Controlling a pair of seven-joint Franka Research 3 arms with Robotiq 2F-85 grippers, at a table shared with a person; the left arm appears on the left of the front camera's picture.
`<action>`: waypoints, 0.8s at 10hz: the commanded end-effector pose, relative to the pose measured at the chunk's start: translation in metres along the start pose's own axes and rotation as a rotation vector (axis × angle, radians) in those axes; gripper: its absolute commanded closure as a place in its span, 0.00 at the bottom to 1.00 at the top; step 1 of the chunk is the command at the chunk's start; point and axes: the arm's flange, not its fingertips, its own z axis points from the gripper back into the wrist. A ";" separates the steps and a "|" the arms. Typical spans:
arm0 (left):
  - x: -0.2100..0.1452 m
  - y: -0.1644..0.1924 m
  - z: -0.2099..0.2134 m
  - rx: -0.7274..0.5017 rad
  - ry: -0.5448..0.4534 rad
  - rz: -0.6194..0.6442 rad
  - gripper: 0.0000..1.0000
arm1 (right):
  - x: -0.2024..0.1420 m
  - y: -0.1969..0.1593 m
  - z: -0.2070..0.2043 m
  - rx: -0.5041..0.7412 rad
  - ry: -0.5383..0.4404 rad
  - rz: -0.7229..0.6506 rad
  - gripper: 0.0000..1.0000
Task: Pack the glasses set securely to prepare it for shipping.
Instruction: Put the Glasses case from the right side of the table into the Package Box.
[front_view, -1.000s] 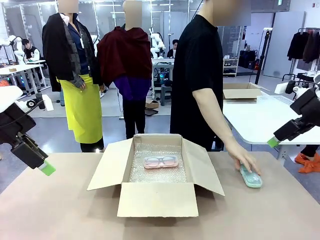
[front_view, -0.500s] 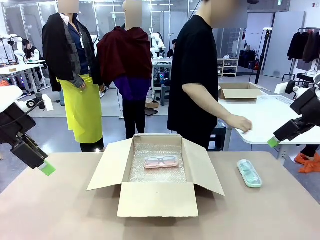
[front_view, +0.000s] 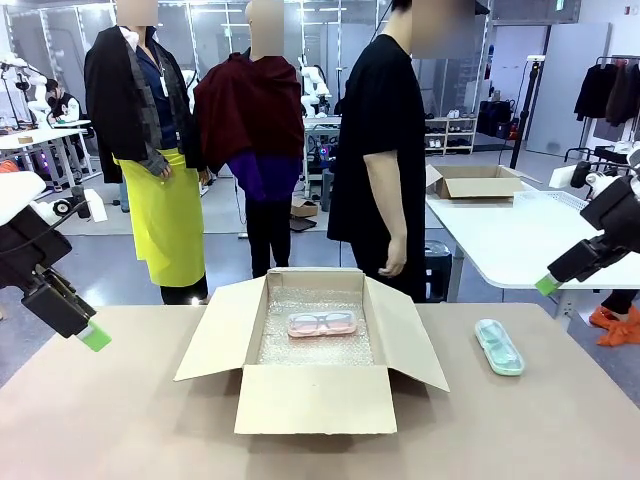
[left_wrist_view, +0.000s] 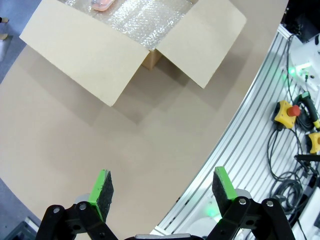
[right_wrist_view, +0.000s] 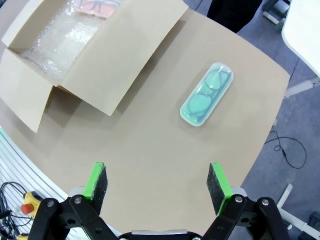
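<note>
The pink glasses case (front_view: 321, 324) lies on bubble wrap (front_view: 300, 345) inside the open cardboard box (front_view: 315, 400) at the table's middle. The mint green glasses case (front_view: 499, 347) lies alone on the table to the right of the box, its spectacles showing through the lid (right_wrist_view: 207, 93). My left gripper (front_view: 96, 337) hovers open above the table's left edge, far from the box (left_wrist_view: 90, 45). My right gripper (front_view: 545, 284) hangs open in the air at the right, above and beyond the mint case. Both wrist views show wide-apart jaws (left_wrist_view: 162, 182) (right_wrist_view: 157, 175) holding nothing.
A person (front_view: 380, 150) in black stands behind the table, one hand (front_view: 392, 265) hanging down. A white table with another carton (front_view: 478, 182) is at the back right. Cables and a yellow stop button (left_wrist_view: 286, 112) lie past the table's near edge.
The person's hand left the mint case on the table, drew back and dropped to the side. Neither arm has moved.
</note>
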 end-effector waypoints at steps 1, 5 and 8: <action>0.001 0.000 0.001 -0.011 -0.014 -0.006 0.00 | 0.015 0.005 -0.003 -0.043 0.072 -0.055 0.00; 0.001 0.000 0.001 -0.011 -0.014 -0.006 0.00 | 0.034 0.011 -0.009 -0.104 0.188 -0.164 0.00; 0.001 0.000 0.001 -0.011 -0.014 -0.006 0.00 | 0.041 0.011 -0.014 -0.124 0.189 -0.200 0.00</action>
